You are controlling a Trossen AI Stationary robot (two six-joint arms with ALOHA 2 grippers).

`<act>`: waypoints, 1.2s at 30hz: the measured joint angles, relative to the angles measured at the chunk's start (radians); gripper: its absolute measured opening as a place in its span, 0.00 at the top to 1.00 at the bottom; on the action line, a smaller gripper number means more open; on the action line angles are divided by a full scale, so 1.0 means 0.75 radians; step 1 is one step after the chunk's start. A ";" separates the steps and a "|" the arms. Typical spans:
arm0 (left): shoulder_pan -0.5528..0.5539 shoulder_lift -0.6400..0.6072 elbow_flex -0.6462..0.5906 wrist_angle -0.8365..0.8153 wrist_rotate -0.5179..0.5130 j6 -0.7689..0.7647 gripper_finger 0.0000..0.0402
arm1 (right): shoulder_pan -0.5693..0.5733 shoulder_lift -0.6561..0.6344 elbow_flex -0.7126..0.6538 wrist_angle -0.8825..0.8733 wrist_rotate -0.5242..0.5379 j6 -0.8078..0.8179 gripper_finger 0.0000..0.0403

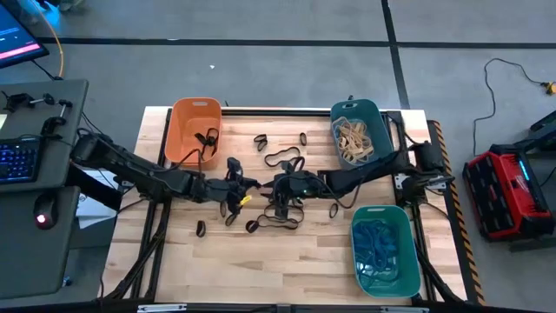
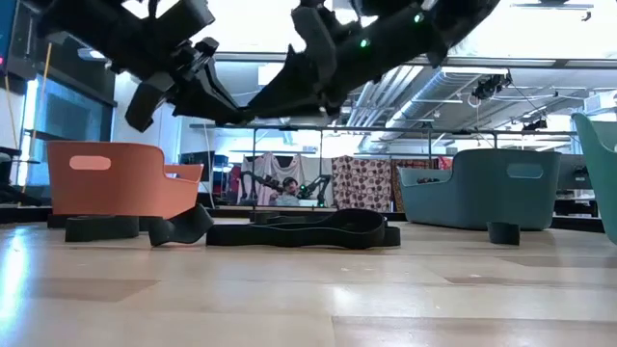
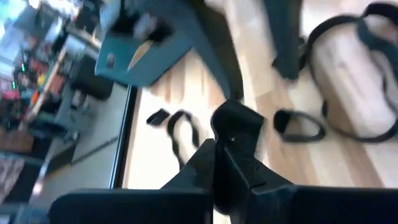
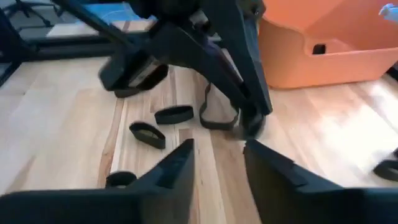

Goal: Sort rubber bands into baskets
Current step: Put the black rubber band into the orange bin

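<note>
Several black rubber bands lie flat on the wooden table's middle, among them a large loop point(image 1: 282, 158) point(image 2: 299, 229). The orange basket point(image 1: 195, 130) at the far left holds black bands. The dark teal basket point(image 1: 360, 130) holds tan bands, and the lighter basket point(image 1: 382, 248) at the near right holds blue ones. My left gripper point(image 1: 236, 193) point(image 3: 235, 124) is shut above the table's middle, with a thin black band point(image 4: 217, 117) at its tips. My right gripper point(image 1: 280, 193) point(image 4: 217, 155) faces it, open and empty, raised off the table. My left gripper pinches a thin black rubber band at its fingertips point(image 4: 254, 119). The fingers slant down from the table's left. The band's loop point(image 4: 214, 121) sticks out just past the tips. The fingers themselves hide the exact spot they pinch.
Small black bands lie scattered at the far middle point(image 1: 261, 142) point(image 1: 303, 138), near left point(image 1: 201, 229) and right of centre point(image 1: 334, 209). A tangle of bands point(image 1: 278, 219) lies just near of the two grippers, which stand close together.
</note>
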 joint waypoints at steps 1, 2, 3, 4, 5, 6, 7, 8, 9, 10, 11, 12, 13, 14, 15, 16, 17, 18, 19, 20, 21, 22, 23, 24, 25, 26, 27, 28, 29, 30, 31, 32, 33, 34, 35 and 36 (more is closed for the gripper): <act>0.007 -0.005 0.019 -0.050 -0.012 -0.022 0.99 | 0.000 -0.018 0.000 -0.015 0.010 0.004 0.66; 0.018 -0.012 0.043 -0.095 -0.019 -0.047 0.99 | 0.001 -0.043 0.000 -0.036 0.019 0.006 0.63; 0.027 -0.023 0.062 -0.148 -0.024 -0.068 0.99 | 0.001 -0.064 0.000 -0.065 0.027 0.006 0.61; 0.039 -0.033 0.083 -0.208 -0.032 -0.096 0.99 | 0.001 -0.084 0.000 -0.087 0.031 0.007 0.59; 0.057 -0.044 0.111 -0.257 -0.034 -0.123 0.99 | 0.002 -0.106 0.000 -0.119 0.040 0.010 0.57; 0.073 -0.057 0.135 -0.306 -0.035 -0.155 0.99 | 0.004 -0.121 0.001 -0.154 0.059 0.011 0.56; 0.093 -0.074 0.159 -0.374 -0.037 -0.196 0.99 | 0.008 -0.135 0.001 -0.177 0.085 0.015 0.55; 0.118 -0.090 0.185 -0.448 -0.037 -0.238 0.99 | 0.012 -0.151 0.001 -0.212 0.113 0.015 0.55; 0.143 -0.101 0.209 -0.514 -0.037 -0.284 0.99 | 0.017 -0.165 0.001 -0.259 0.144 0.015 0.55; 0.170 -0.118 0.230 -0.575 -0.041 -0.331 0.99 | 0.020 -0.174 0.001 -0.290 0.172 0.017 0.56; 0.199 -0.138 0.244 -0.641 -0.044 -0.371 0.99 | 0.025 -0.184 0.001 -0.322 0.191 0.025 0.57; 0.228 -0.157 0.258 -0.712 -0.050 -0.412 0.99 | 0.029 -0.190 0.001 -0.372 0.214 0.038 0.58; 0.258 -0.177 0.274 -0.762 -0.052 -0.452 1.00 | 0.032 -0.196 0.001 -0.418 0.236 0.053 0.59; 0.290 -0.197 0.288 -0.810 -0.051 -0.494 1.00 | 0.036 -0.198 0.001 -0.451 0.257 0.071 0.60; 0.324 -0.218 0.299 -0.874 -0.051 -0.539 1.00 | 0.037 -0.199 0.000 -0.482 0.273 0.088 0.61; 0.359 -0.239 0.310 -0.938 -0.051 -0.588 1.00 | 0.037 -0.200 -0.002 -0.503 0.286 0.108 0.61; 0.397 -0.258 0.322 -0.986 -0.051 -0.634 1.00 | 0.037 -0.200 -0.003 -0.522 0.295 0.120 0.62; 0.437 -0.277 0.330 -1.034 -0.051 -0.676 1.00 | 0.038 -0.200 -0.003 -0.539 0.305 0.135 0.63; 0.478 -0.295 0.335 -1.086 -0.052 -0.712 1.00 | 0.038 -0.196 -0.003 -0.545 0.310 0.146 0.63; 0.519 -0.311 0.340 -1.135 -0.052 -0.747 1.00 | 0.038 -0.194 -0.003 -0.546 0.310 0.155 0.63; 0.562 -0.322 0.345 -1.177 -0.051 -0.783 1.00 | 0.038 -0.193 -0.003 -0.553 0.310 0.161 0.63; 0.607 -0.329 0.348 -1.220 -0.047 -0.821 1.00 | 0.038 -0.193 -0.004 -0.557 0.310 0.164 0.63; 0.653 -0.334 0.350 -1.261 -0.028 -0.856 1.00 | 0.038 -0.193 -0.004 -0.555 0.310 0.164 0.63; 0.700 -0.335 0.350 -1.291 0.005 -0.884 1.00 | 0.038 -0.193 -0.004 -0.555 0.311 0.164 0.63; 0.749 -0.334 0.350 -1.314 0.044 -0.905 1.00 | 0.038 -0.193 -0.004 -0.556 0.311 0.163 0.63; 0.798 -0.330 0.350 -1.333 0.084 -0.915 1.00 | 0.038 -0.192 -0.004 -0.556 0.311 0.160 0.63; 0.842 -0.323 0.350 -1.344 0.130 -0.916 1.00 | 0.038 -0.192 -0.004 -0.556 0.311 0.154 0.63; 0.887 -0.314 0.350 -1.348 0.171 -0.914 1.00 | 0.038 -0.192 -0.004 -0.556 0.311 0.150 0.63; 0.930 -0.304 0.350 -1.347 0.209 -0.902 1.00 | 0.038 -0.192 -0.004 -0.556 0.311 0.150 0.63; 0.973 -0.294 0.350 -1.343 0.243 -0.881 1.00 | 0.038 -0.192 -0.004 -0.556 0.311 0.150 0.63; 1.012 -0.283 0.350 -1.338 0.274 -0.862 1.00 | 0.038 -0.191 -0.004 -0.556 0.311 0.150 0.63; 1.053 -0.270 0.351 -1.336 0.302 -0.840 1.00 | 0.038 -0.191 -0.004 -0.556 0.311 0.150 0.63; 1.095 -0.254 0.351 -1.338 0.329 -0.820 1.00 | 0.038 -0.191 -0.004 -0.556 0.311 0.150 0.63; 1.135 -0.236 0.351 -1.338 0.358 -0.802 1.00 | 0.038 -0.191 -0.004 -0.556 0.311 0.150 0.63; 1.174 -0.218 0.351 -1.338 0.386 -0.781 1.00 | 0.038 -0.191 -0.004 -0.556 0.311 0.150 0.63; 1.210 -0.198 0.351 -1.338 0.413 -0.759 1.00 | 0.038 -0.191 -0.004 -0.556 0.311 0.150 0.63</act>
